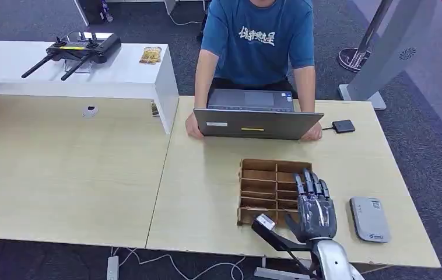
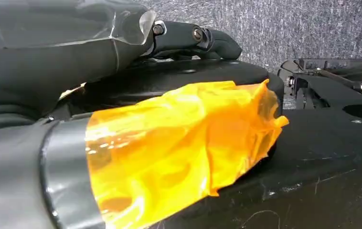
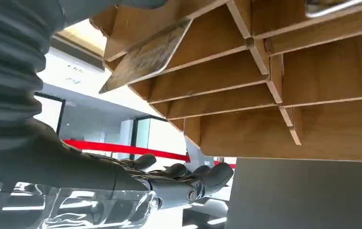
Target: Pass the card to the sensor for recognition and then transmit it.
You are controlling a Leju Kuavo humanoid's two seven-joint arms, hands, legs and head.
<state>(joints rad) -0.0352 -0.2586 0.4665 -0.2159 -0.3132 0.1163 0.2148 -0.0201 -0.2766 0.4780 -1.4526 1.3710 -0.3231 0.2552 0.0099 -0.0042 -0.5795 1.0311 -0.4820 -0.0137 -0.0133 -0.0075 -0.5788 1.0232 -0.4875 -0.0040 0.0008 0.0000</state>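
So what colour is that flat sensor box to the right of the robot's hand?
Light grey sensor box, clearest in the head view.

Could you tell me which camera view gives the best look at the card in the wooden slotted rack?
The right wrist view: the card leans out of a rack slot, close up. In the head view only its thin edge shows, left of the right hand; the left wrist view faces elsewhere.

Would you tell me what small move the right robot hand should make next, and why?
Probably lower the right robot hand and close its fingers on a card in the wooden rack: the hand hovers open over the rack's right side, holding nothing, and the grey sensor lies beside it.
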